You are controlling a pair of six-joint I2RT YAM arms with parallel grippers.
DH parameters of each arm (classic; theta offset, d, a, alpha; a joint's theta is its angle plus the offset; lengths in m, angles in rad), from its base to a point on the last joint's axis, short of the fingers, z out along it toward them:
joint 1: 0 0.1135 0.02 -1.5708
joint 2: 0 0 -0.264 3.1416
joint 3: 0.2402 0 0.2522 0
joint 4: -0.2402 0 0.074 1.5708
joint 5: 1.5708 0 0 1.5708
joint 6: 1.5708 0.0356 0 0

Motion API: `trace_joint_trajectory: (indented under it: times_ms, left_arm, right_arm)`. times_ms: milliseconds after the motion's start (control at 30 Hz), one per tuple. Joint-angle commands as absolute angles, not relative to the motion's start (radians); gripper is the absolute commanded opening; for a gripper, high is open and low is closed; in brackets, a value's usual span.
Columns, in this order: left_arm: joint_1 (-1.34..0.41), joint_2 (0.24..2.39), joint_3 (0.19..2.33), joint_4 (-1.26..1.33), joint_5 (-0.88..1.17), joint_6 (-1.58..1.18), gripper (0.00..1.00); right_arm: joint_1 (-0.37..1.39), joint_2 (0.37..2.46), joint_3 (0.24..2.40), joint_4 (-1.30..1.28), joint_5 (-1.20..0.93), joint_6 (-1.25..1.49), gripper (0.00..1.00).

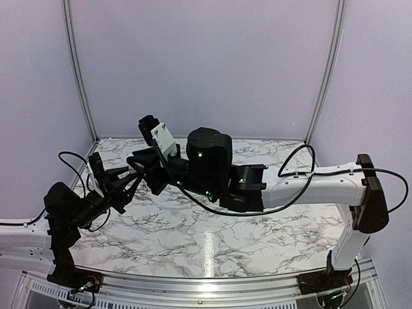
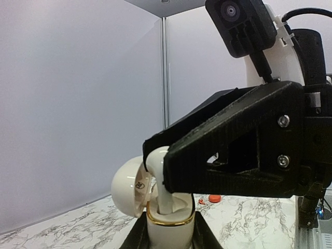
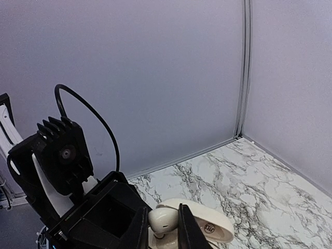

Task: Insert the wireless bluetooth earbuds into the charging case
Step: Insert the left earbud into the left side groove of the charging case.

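My left gripper (image 2: 170, 234) is shut on a white charging case (image 2: 171, 231) with a gold rim, held upright above the table with its round lid (image 2: 126, 187) hinged open to the left. My right gripper (image 3: 163, 224) is shut on a white earbud (image 3: 164, 219) directly over the case. In the left wrist view the earbud's stem (image 2: 163, 188) reaches down into the case's well. The open lid also shows in the right wrist view (image 3: 210, 226). A tiny red earbud (image 2: 201, 202) lies on the marble beside a red round case (image 2: 214, 197). In the top view both grippers meet at the table's left (image 1: 136, 170).
The marble table (image 1: 257, 225) is ringed by grey walls close behind and to the left. The right arm (image 1: 309, 183) stretches across the table's middle. A black cable (image 1: 71, 161) loops by the left arm. A metal rail (image 1: 206, 283) runs along the near edge.
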State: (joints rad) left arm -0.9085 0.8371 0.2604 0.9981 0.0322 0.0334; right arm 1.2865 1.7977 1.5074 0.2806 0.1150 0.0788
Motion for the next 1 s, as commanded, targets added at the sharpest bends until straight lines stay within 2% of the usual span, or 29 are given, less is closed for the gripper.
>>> trace_joint_trajectory:
  times_ms: [0, 133, 600, 967]
  left_arm:
    - [-0.904, 0.815, 0.261, 1.094, 0.018, 0.039, 0.00]
    - [-0.904, 0.815, 0.262, 1.095, 0.022, 0.038, 0.00]
    - [-0.904, 0.828, 0.260, 1.094, 0.047, 0.030, 0.00]
    - [-0.904, 0.841, 0.259, 1.093, 0.073, 0.015, 0.00]
  right_arm:
    - [1.296, 1.818, 1.488, 0.253, 0.130, 0.097, 0.18]
    - [1.296, 1.813, 1.483, 0.251, 0.140, 0.095, 0.26]
    - [1.296, 1.786, 1.499, 0.238, 0.163, 0.061, 0.32]
    - [1.295, 1.754, 1.562, 0.187, 0.207, -0.016, 0.44]
